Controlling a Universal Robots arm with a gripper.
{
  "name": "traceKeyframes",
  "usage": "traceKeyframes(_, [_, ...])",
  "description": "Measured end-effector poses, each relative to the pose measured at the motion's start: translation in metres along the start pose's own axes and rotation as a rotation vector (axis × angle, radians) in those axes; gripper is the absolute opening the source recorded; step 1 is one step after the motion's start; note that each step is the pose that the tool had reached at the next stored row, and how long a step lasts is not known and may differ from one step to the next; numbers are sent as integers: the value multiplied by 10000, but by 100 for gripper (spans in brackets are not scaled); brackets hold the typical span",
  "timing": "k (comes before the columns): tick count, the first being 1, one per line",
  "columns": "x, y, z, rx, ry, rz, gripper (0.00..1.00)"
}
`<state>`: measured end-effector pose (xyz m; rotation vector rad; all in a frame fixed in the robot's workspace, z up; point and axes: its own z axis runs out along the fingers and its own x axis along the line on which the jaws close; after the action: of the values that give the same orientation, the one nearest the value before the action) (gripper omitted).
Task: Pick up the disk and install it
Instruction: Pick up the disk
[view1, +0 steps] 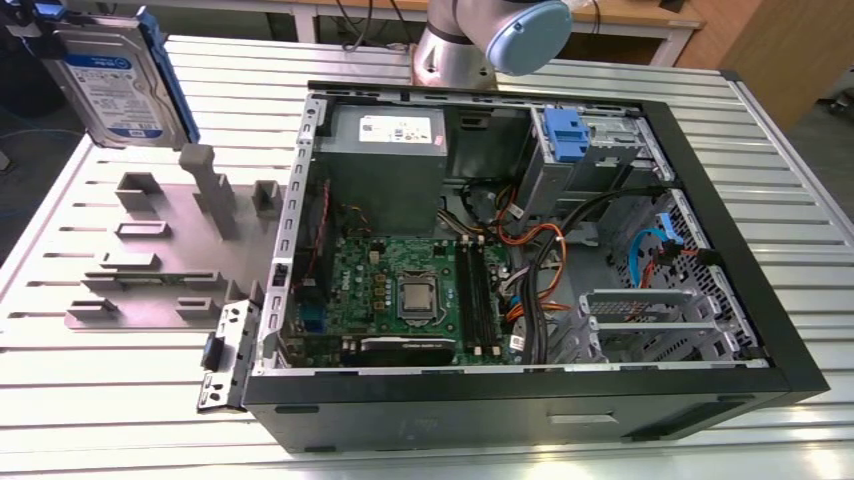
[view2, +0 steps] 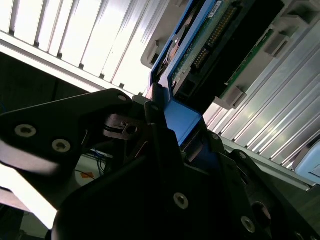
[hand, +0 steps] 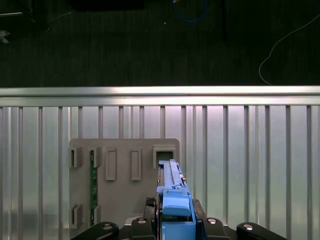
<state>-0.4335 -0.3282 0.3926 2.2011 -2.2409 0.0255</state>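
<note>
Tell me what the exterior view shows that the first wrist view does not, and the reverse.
Exterior view: the open computer case with its motherboard and power supply. First wrist view: a green board standing edge-on in the grey fixture plate. Both: the disk gripped in the jaws, the fixture plate, and the ribbed table.

Harsh glare on the ribbed table (view2: 75, 45), shadowed pincer (view2: 167, 117) perhaps slightly soft.

Upright posts (view1: 200, 185) stood on the desk (view1: 787, 180) between the raised disk (view1: 123, 90) and the open-topped case (view1: 534, 395); inside, orange cables (view1: 554, 235) crossed just beside the bay (view1: 601, 150).
</note>
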Motion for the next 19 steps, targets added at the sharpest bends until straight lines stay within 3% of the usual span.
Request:
traceKeyframes(13, [0, 0, -26, -1, 0, 0, 36])
traceKeyframes(15, [1, -1, -70, -1, 0, 0, 36])
traceKeyframes(19, [1, -1, -77, -1, 0, 0, 36])
